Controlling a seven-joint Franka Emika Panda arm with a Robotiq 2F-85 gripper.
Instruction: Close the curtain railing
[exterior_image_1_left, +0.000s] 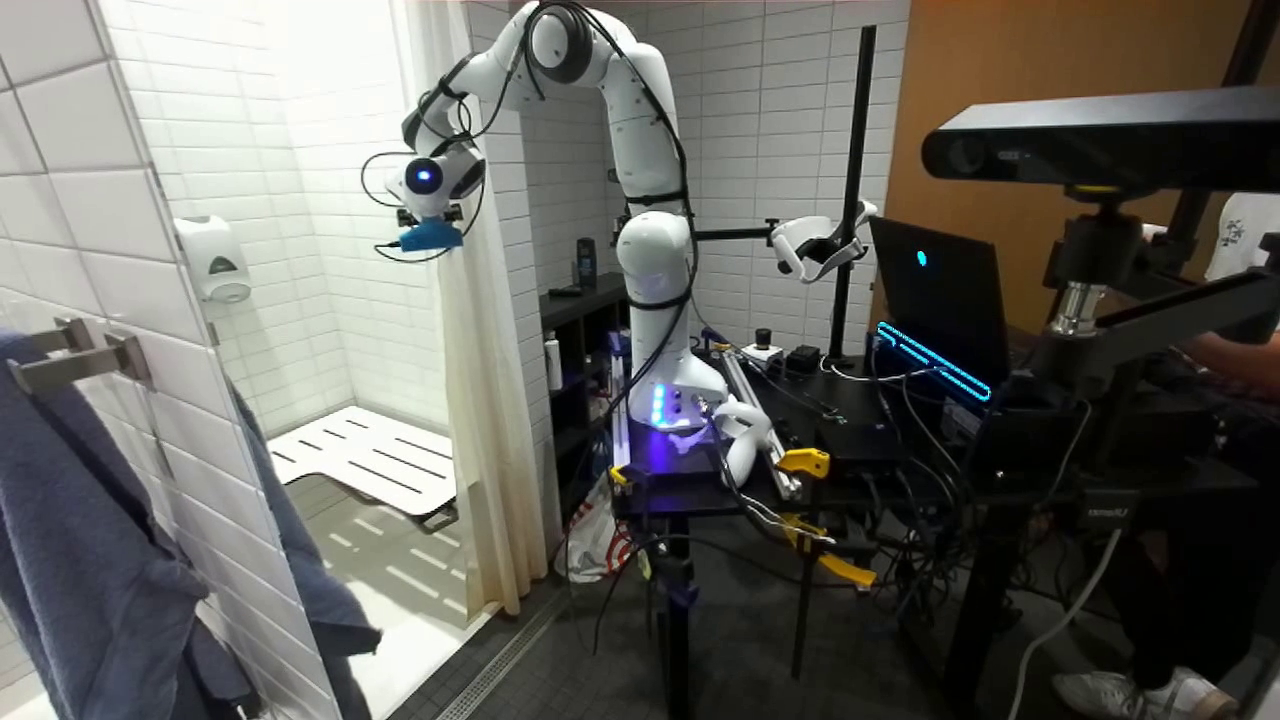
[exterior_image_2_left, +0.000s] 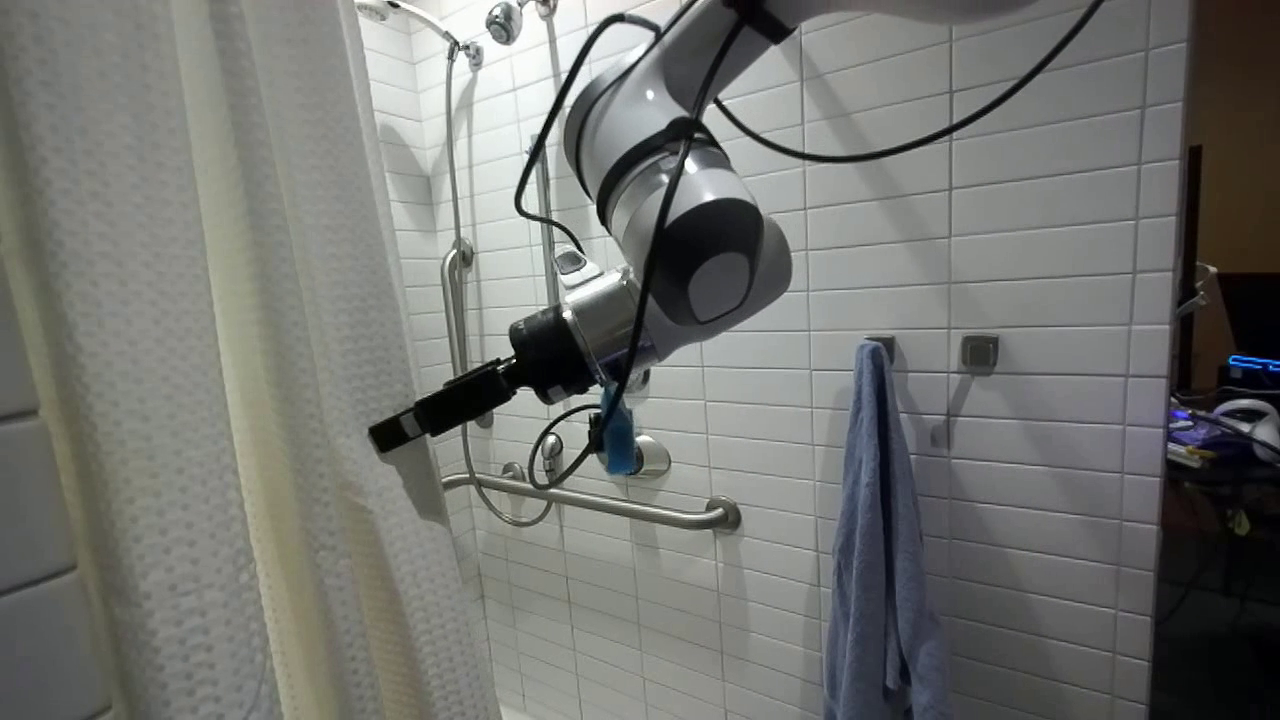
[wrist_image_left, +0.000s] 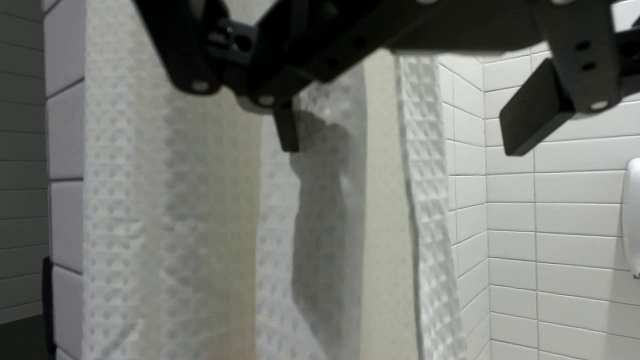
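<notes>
The cream curtain (exterior_image_1_left: 490, 420) hangs in vertical folds, bunched at the side of the shower opening by the tiled wall end. It fills the left part of an exterior view (exterior_image_2_left: 320, 300) and much of the wrist view (wrist_image_left: 230, 225). My gripper (wrist_image_left: 411, 131) is open, its fingers wide apart. In the wrist view the curtain's free edge lies between the fingers, with the left finger over the cloth. In an exterior view the fingertips (exterior_image_2_left: 395, 432) overlap the curtain near its edge and cast a shadow on it. I cannot tell whether they touch. The curtain's railing is out of view.
A steel grab bar (exterior_image_2_left: 620, 508) and hose line the shower wall. A blue-grey towel (exterior_image_2_left: 880, 540) hangs on a hook. A white slatted bench (exterior_image_1_left: 365, 455) stands inside the shower. A soap dispenser (exterior_image_1_left: 213, 260) is on the wall. A laptop (exterior_image_1_left: 940, 300) sits beside the arm's base.
</notes>
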